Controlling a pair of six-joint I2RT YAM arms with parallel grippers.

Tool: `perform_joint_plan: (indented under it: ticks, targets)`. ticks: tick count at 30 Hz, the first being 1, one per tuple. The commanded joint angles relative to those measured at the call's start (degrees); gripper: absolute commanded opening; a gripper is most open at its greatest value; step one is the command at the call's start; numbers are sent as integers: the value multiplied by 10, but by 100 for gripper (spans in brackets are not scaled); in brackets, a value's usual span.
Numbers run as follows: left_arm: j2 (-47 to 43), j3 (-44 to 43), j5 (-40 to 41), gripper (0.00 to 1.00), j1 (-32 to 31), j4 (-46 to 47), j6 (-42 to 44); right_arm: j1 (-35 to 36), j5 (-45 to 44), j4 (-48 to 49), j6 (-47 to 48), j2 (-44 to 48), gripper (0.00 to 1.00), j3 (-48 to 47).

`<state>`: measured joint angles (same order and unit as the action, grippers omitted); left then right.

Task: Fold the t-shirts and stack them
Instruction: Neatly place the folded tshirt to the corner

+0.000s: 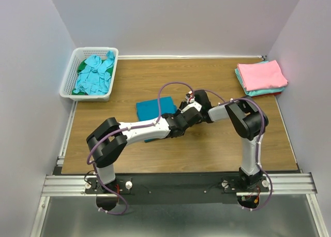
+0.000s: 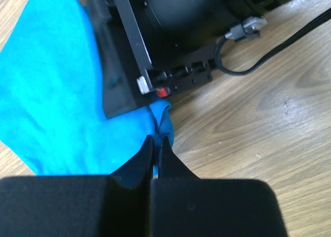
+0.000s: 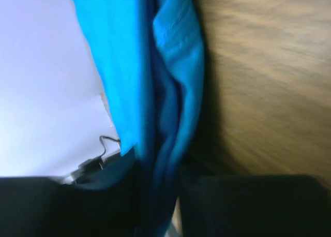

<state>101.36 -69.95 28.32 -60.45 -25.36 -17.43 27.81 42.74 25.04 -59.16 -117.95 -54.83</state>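
My left gripper [image 2: 155, 142] is closed, and its two fingertips pinch a small corner fold of the teal-blue t-shirt [image 1: 149, 108]. My right gripper [image 3: 158, 188] also clamps this same shirt; a thick bunch of the blue cloth fills the gap between its fingers. The shirt lies on the wooden table [image 1: 222, 144], to the right of the white basket [image 1: 67, 83] and nearer to my bases than the basket. My two wrists meet just beside the shirt edge that is farthest from the basket. Inside the basket lie crumpled pale turquoise t-shirts [image 1: 95, 74]. Far to the right of the basket a pink t-shirt [image 1: 261, 74] tops a folded stack.
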Motion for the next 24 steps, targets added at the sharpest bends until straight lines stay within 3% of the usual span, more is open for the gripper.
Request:
perform_joint_plan:
  ticks: [1, 3, 4, 5, 7, 8, 11, 15, 22, 23, 24]
  targets:
    - [-8, -8, -11, 3, 0, 11, -11, 0, -64, -126, 92, 5, 19, -23]
    - [-14, -10, -12, 10, 0, 12, -13, 0, -73, -143, 115, 15, 1, -31]
    - [-16, -11, -12, 13, -1, 11, -14, 0, -76, -151, 123, 18, 1, -31]
    - [-23, -15, -12, 25, 0, 10, -15, 0, -78, -159, 141, 19, 1, -38]
    - [-32, -18, -10, 38, 0, 5, -16, 0, -90, -190, 163, 31, 1, -45]
    - [-46, -19, -6, 51, 0, 4, -17, 0, -98, -221, 190, 37, 1, -55]
    - [-70, -22, 6, 66, 2, -2, -18, -1, -117, -279, 260, 50, 1, -76]
    - [-131, -25, -8, 72, 28, -12, -6, 0, -207, -367, 344, 87, 1, -107]
    - [-258, 13, -100, 76, 178, 36, 63, 0, -453, -546, 511, 112, 1, -187]
    - [-282, 33, -99, 97, 209, 44, 80, 0, -479, -555, 541, 114, 1, -193]
    - [-293, 45, -97, 98, 220, 63, 85, 0, -502, -563, 557, 113, 1, -197]
